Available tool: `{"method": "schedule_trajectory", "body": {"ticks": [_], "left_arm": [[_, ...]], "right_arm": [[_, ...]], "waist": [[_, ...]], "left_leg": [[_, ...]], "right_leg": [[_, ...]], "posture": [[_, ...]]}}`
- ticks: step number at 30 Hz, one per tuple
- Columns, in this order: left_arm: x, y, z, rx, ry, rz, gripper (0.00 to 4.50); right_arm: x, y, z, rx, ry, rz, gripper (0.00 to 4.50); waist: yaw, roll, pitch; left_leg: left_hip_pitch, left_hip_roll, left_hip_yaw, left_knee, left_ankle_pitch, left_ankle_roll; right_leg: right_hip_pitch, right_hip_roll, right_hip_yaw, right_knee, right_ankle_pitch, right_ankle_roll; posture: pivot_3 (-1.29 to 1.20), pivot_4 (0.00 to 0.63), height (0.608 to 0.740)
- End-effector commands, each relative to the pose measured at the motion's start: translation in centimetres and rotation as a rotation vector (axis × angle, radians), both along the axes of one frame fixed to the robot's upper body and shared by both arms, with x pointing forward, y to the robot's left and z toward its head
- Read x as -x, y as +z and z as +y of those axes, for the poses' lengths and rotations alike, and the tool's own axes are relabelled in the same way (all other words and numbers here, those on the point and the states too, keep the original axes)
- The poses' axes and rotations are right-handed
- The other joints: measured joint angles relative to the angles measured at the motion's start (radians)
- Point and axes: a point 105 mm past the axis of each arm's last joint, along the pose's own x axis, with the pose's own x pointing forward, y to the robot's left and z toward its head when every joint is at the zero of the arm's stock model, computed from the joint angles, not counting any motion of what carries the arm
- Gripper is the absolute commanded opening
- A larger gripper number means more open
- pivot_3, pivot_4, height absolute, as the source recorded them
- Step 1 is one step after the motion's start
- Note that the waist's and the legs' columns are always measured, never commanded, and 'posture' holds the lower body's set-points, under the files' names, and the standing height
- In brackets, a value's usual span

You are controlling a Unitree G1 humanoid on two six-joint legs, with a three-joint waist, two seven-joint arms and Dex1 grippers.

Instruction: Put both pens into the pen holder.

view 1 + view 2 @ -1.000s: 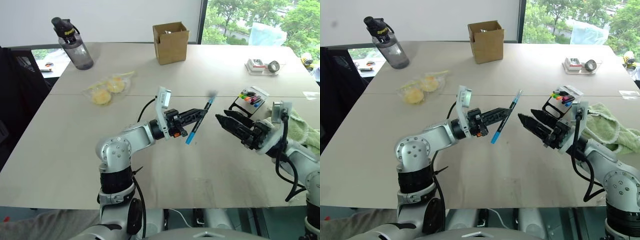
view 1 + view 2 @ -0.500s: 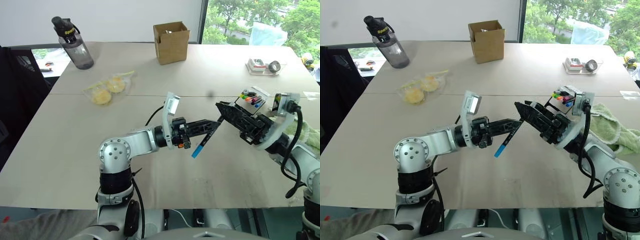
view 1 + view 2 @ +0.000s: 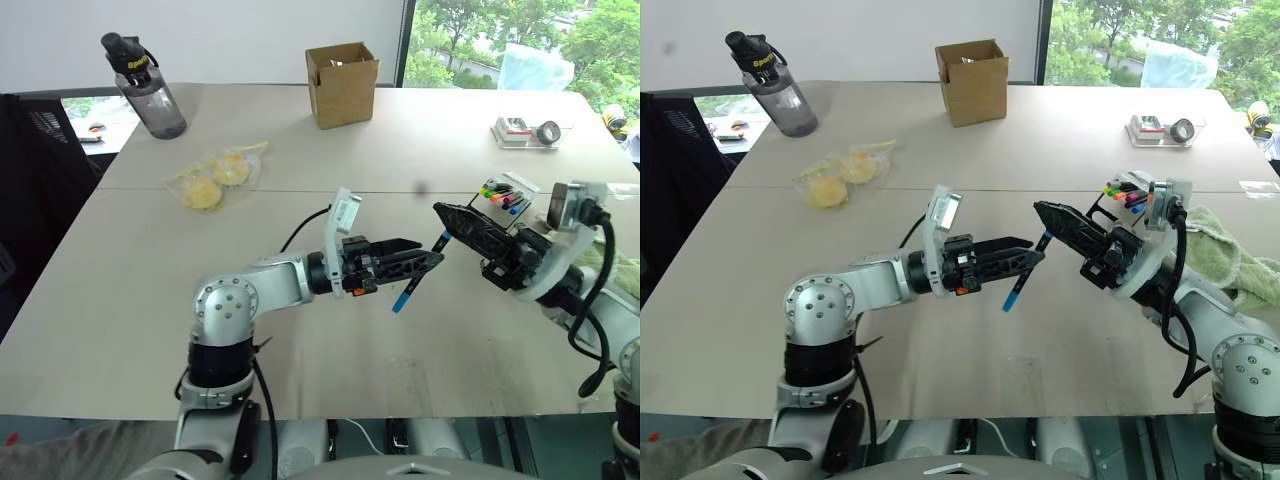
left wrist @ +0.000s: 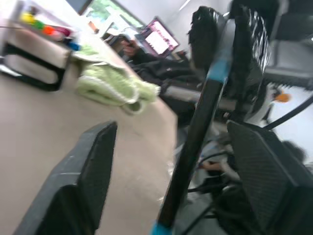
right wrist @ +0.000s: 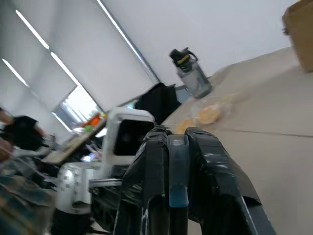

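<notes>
A slim black pen (image 3: 415,278) with a blue lower end hangs slanted above the middle of the table. My right gripper (image 3: 445,222) reaches in from the right and is shut on its upper end; the barrel (image 5: 178,186) sits clamped between the right fingers. My left gripper (image 3: 428,250) points right at the pen's middle and is open. Its fingers (image 4: 98,161) stand apart on both sides of the barrel (image 4: 195,142) without touching it. The black pen holder (image 3: 500,195), with colourful caps in it, stands on the table behind the right gripper.
At the back of the table stand a dark water bottle (image 3: 145,85) on the left and a brown cardboard box (image 3: 342,85) in the middle. A clear bag of yellow items (image 3: 215,178) lies left of centre. A clear tray with tape (image 3: 525,130) is far right. A green towel (image 3: 1220,255) lies by the right arm.
The right gripper moved in from the right and shut on the pen's upper end. The left gripper, which held the pen, has opened and let it go.
</notes>
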Motion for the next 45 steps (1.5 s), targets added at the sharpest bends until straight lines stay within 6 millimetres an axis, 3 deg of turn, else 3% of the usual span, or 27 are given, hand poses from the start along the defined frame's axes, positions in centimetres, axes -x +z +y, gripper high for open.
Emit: {"method": "schedule_trajectory", "body": {"ticks": [1, 6, 11, 16, 26, 35, 45], "left_arm": [[0.2, 1.5, 1.0, -0.057, -0.003, -0.185, 3.63], [-1.0, 0.7, 2.2, -0.213, 0.054, -0.356, 3.63], [-2.0, 0.0, 1.7, -0.321, 0.106, -0.495, 3.63], [-2.8, 0.8, 1.3, -0.344, 0.189, -0.598, 3.63], [-2.3, 1.2, -0.2, -0.306, 0.235, -0.629, 3.63], [-1.9, 0.8, 0.0, -0.330, 0.234, -0.631, 3.63], [-1.9, 0.9, 0.1, -0.334, 0.248, -0.629, 3.63]], "right_arm": [[-0.4, 1.3, -0.8, 0.265, -0.081, -0.230, 0.05], [-1.8, 2.7, -1.3, 0.590, -0.185, -0.561, 0.05], [-1.7, 3.3, 0.1, 0.760, -0.176, -0.839, 0.05], [-1.6, 4.7, -0.1, 0.922, -0.251, -1.086, 0.05], [-3.3, 3.3, -2.8, 0.919, -0.395, -1.044, 0.05], [-5.6, 2.6, -3.1, 0.856, -0.432, -1.018, 0.05], [-8.3, 0.0, -4.4, 0.864, -0.452, -0.985, 0.05]], "waist": [[0.002, 0.001, 0.000], [0.002, 0.001, 0.001], [0.004, 0.000, 0.001], [0.003, 0.000, 0.001], [0.001, 0.000, 0.001], [-0.001, 0.001, 0.001], [0.002, 0.000, 0.001]], "left_leg": [[0.000, 0.000, 0.000, -0.001, 0.000, 0.000], [0.000, 0.000, 0.001, -0.005, 0.000, 0.000], [0.000, -0.001, 0.002, -0.010, 0.003, -0.005], [-0.006, 0.000, 0.003, -0.010, 0.003, -0.005], [-0.009, 0.000, 0.004, -0.009, 0.004, -0.006], [-0.006, 0.000, 0.005, -0.009, 0.006, -0.009], [-0.007, 0.000, 0.005, -0.009, 0.006, -0.009]], "right_leg": [[0.000, 0.000, 0.000, 0.000, 0.000, 0.000], [-0.001, 0.000, 0.000, -0.003, 0.000, 0.000], [-0.002, -0.002, 0.001, -0.006, 0.000, 0.000], [-0.009, -0.004, 0.001, -0.006, 0.000, 0.000], [-0.012, -0.005, 0.001, -0.003, 0.000, 0.000], [-0.012, -0.002, 0.003, 0.000, 0.000, 0.000], [-0.012, -0.003, 0.002, 0.000, 0.000, 0.000]], "posture": [[0.00, 0.150, 0.736], [0.00, 0.150, 0.736], [0.00, 0.150, 0.736], [0.00, 0.150, 0.736], [0.00, 0.150, 0.736], [0.00, 0.150, 0.736], [0.00, 0.150, 0.736]]}}
